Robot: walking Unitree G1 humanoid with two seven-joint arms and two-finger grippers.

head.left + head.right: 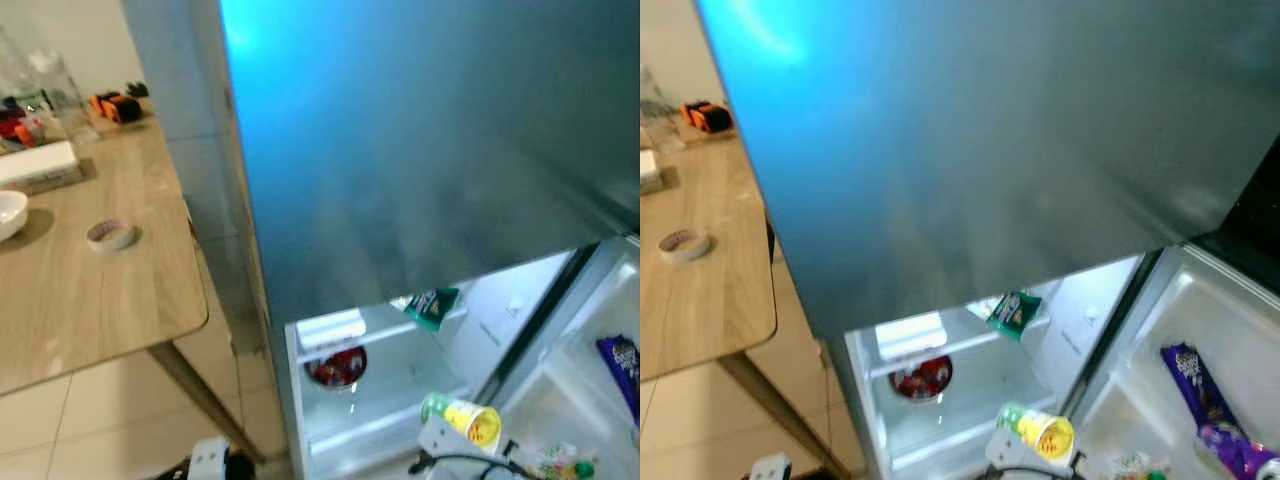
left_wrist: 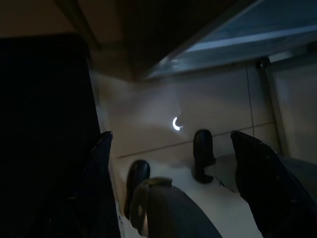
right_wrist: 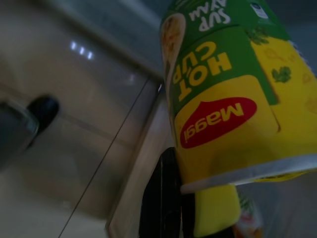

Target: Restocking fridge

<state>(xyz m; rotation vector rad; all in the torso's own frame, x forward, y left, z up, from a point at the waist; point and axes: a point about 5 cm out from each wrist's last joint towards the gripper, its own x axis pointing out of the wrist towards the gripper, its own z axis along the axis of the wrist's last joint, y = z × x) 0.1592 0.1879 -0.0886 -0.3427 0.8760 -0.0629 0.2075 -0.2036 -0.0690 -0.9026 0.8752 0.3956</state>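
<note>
Left eye view: fridge (image 1: 420, 180) open, its grey-blue upper door filling the frame from 12 to 3 o'clock, the lit compartment below. Noodle cup (image 1: 462, 419) — green and yellow — at about 5 o'clock, lying sideways in the right gripper (image 1: 447, 436) just at the front of the lower shelf (image 1: 380, 425). Red-filled bowl (image 1: 337, 366) further in at 6 o'clock, green packet (image 1: 431, 305) hanging over the upper shelf edge. Wooden table (image 1: 90, 290) off at 9 o'clock with a tape roll (image 1: 110, 234) and a white bowl (image 1: 10, 213).

Right eye view: same layout, door shelf at 4 o'clock holding a purple wrapper (image 1: 1200, 395). Cup tilted, mouth end toward the door side.

Left wrist view: dim. Left gripper (image 2: 173, 163) hanging idle over pale floor tiles, fingers (image 2: 101, 163) spread apart, nothing between them.

Right wrist view: cup label large and upside down, one black finger (image 3: 163, 198) pressed against the side near its rim — pinching the cup.

Risks, as judged: cup held off-upright, so likely to roll or tip on release unless righted first. Grip sitting near the rim, so a slip is possible if the wrist turns quickly. Low overhanging door above — head or arm could clip it when leaning in. Red bowl close behind; pushing too deep could nudge it.
</note>
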